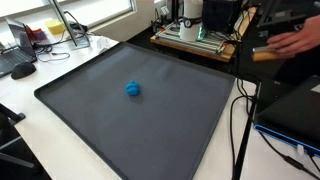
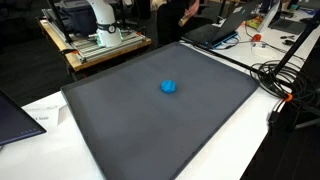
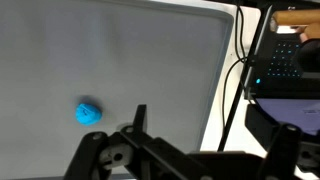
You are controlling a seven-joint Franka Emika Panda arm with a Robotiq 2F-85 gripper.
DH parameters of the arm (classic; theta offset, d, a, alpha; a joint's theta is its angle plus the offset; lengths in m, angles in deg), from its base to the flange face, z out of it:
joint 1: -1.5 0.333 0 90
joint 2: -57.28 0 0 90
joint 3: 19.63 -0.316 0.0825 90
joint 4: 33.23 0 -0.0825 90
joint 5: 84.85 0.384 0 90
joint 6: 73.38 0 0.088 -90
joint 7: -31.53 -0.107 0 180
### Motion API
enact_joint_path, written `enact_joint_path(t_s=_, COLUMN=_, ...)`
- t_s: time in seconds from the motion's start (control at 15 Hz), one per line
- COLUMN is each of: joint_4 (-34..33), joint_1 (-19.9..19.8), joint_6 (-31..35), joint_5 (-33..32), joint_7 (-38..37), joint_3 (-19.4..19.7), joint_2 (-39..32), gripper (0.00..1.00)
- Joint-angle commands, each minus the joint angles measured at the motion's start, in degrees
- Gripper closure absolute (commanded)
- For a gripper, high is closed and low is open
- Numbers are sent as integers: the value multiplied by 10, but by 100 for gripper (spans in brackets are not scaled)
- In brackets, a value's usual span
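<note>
A small blue crumpled ball (image 1: 133, 88) (image 2: 169, 87) lies alone near the middle of a large dark grey mat (image 1: 100, 115) (image 2: 120, 125). In the wrist view the ball (image 3: 89, 112) sits on the mat (image 3: 150, 50) at the lower left. My gripper (image 3: 215, 120) hangs well above the mat, open, with nothing between its fingers. Its one finger (image 3: 139, 115) points up beside the ball, a little to its right. The gripper itself does not show in either exterior view; only the white arm base (image 1: 190, 10) (image 2: 100, 18) at the back does.
A wooden platform (image 1: 195, 40) (image 2: 100, 50) carries the arm base behind the mat. Black cables (image 3: 235, 90) (image 2: 285, 80) and a laptop (image 3: 285, 65) lie on the white table beside the mat's edge. A person's hand (image 1: 295, 40) reaches in at the back.
</note>
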Motion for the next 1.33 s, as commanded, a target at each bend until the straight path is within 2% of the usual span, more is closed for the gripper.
enact_joint_path(t_s=0.0, joint_4=-2, joint_1=-5, joint_6=-2, joint_5=2, joint_7=2, joint_3=-4, joint_2=0, gripper=0)
enact_joint_path(t_s=0.67, joint_4=-5, joint_1=-2, joint_6=2, joint_5=2, joint_7=5, joint_3=-7, joint_2=-2, gripper=0)
enact_joint_path(t_s=1.27, joint_4=-19, joint_1=61, joint_6=-26, joint_5=42, joint_7=69, joint_3=-12, joint_2=-6, gripper=0)
